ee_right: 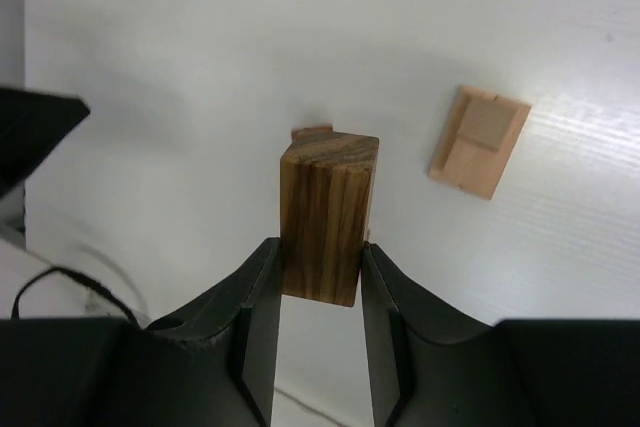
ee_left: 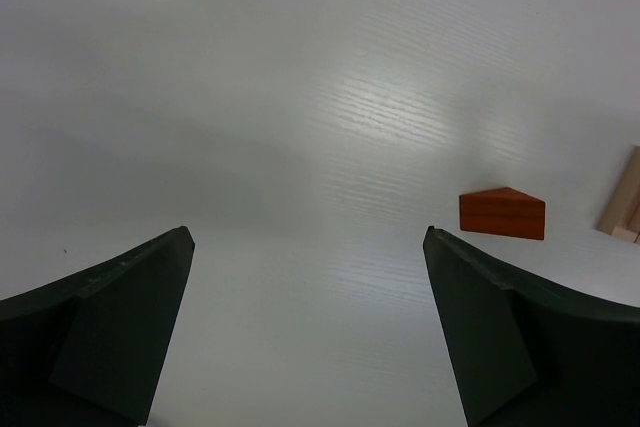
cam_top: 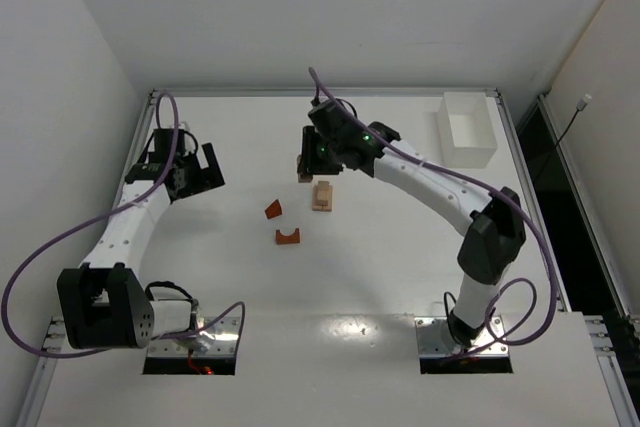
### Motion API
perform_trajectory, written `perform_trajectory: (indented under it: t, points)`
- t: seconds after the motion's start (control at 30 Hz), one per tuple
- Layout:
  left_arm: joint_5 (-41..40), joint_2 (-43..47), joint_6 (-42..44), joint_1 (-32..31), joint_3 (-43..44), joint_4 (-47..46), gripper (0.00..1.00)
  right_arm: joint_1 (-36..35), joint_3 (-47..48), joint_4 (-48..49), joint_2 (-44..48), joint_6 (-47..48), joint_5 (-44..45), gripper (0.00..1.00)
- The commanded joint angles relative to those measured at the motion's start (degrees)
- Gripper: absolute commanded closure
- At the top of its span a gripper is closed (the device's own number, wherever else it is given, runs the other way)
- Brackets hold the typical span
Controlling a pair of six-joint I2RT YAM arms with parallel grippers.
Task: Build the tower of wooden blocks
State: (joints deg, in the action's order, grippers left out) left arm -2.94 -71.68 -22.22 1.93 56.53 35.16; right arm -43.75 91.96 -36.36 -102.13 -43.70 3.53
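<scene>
Right fingers [ee_right: 258,292] narrowed onto a dark brown wooden block [ee_right: 328,212], one pad on each long side; the block stands upright between them, with most of its length sticking out past the tips (grain running lengthwise, top end cut flat). A sliver of something reddish shows just behind its top edge; too little is visible to name it.

Pale stack [ee_right: 480,141] lies on the tabletop [ee_right: 200,67] to the right of the held block and apart from it; it is a flat tan piece with a smaller tan piece on top. From the top camera the right fingers [cam_top: 305,169] hang just left of this stack [cam_top: 322,196], near but not touching.

Left fingers [ee_left: 120,327] spread wide with nothing between them, only bare tabletop below. An orange wedge [ee_left: 503,213] lies just beyond the right-hand tip, outside the gap; a tan block edge [ee_left: 625,197] shows at the frame's right border.

Top camera: left fingers [cam_top: 208,169] sit well to the left of the pieces; orange wedge [cam_top: 273,209] and orange arch [cam_top: 288,237] lie loose on the tabletop, left of and nearer than the stack; white box [cam_top: 467,129] stands at the far right, well apart.
</scene>
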Motion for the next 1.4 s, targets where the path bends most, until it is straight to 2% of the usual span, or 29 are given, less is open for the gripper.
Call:
perform_trajectory:
  t: [0.0,0.27,0.47,0.83,1.37]
  points:
    - [-0.49,-0.74,-0.81,0.53,3.58,-0.70,0.00,1.47,4.27,-3.45,-4.04,-3.14,5.95,1.00]
    - [-2.15,-1.97,-1.34,0.53,5.25,-0.70,0.00,4.98,6.12,-4.60,-8.96,-3.14,7.81,1.00]
    - [-2.16,-1.97,-1.34,0.53,5.25,-1.23,0.00,6.21,3.84,-4.08,-10.02,-2.62,7.81,1.00]
    - [-2.68,-1.97,-1.34,0.53,5.25,-1.23,0.00,6.22,2.17,-1.17,-12.57,-2.09,2.19,1.00]
    - [-2.69,-2.50,-1.34,0.53,4.73,-1.76,0.00,7.36,1.11,0.06,-14.24,-1.56,1.39,1.00]
